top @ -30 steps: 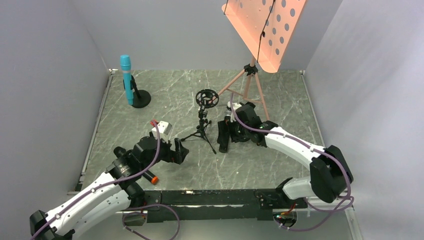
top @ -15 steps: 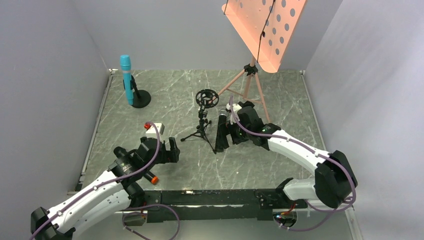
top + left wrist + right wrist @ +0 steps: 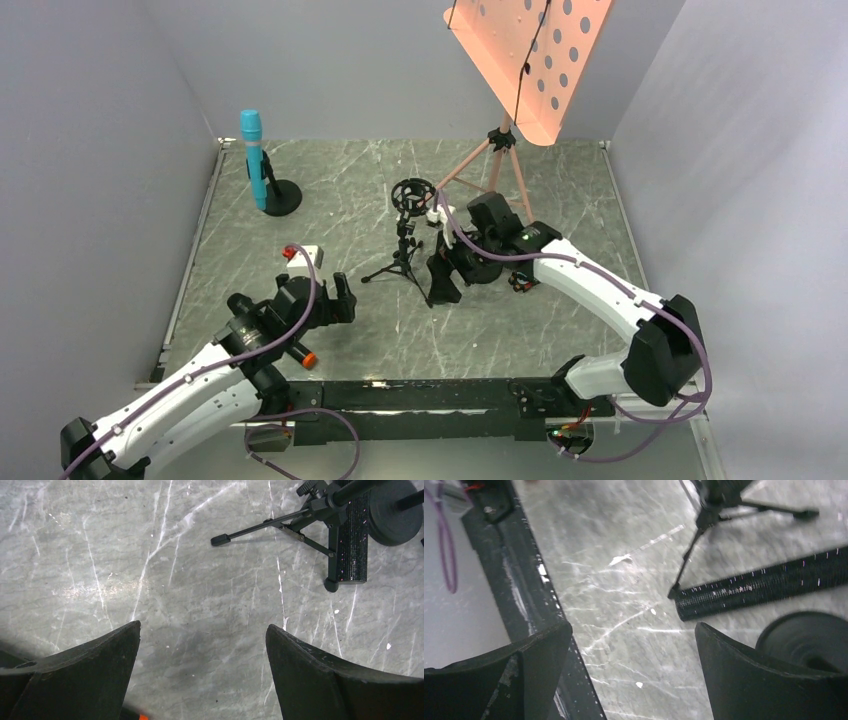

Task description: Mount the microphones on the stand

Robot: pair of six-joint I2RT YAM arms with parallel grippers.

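Note:
The teal-blue microphone [image 3: 252, 158] stands upright in a round-based holder [image 3: 283, 197] at the back left. A small tripod stand [image 3: 405, 258] with an empty ring mount [image 3: 413, 196] stands mid-table. Just right of its legs lies a black glittery microphone [image 3: 352, 540] [image 3: 764, 586], flat on the table. The orange-red end of another black microphone [image 3: 307, 359] shows under my left arm. My left gripper [image 3: 340, 298] [image 3: 202, 627] hangs open over bare table, left of the tripod. My right gripper [image 3: 441, 280] [image 3: 634, 630] is open, raised over the lying microphone and touching nothing.
A pink perforated music stand [image 3: 530, 60] on a tripod [image 3: 490, 172] fills the back right. A round black disc [image 3: 809, 640] [image 3: 395, 510] sits by my right gripper. A black rail [image 3: 420, 395] runs along the near edge. Grey walls enclose three sides.
My right arm has risen a little, still close to the tripod stand. My left gripper has drawn back slightly to the left. Both stay open.

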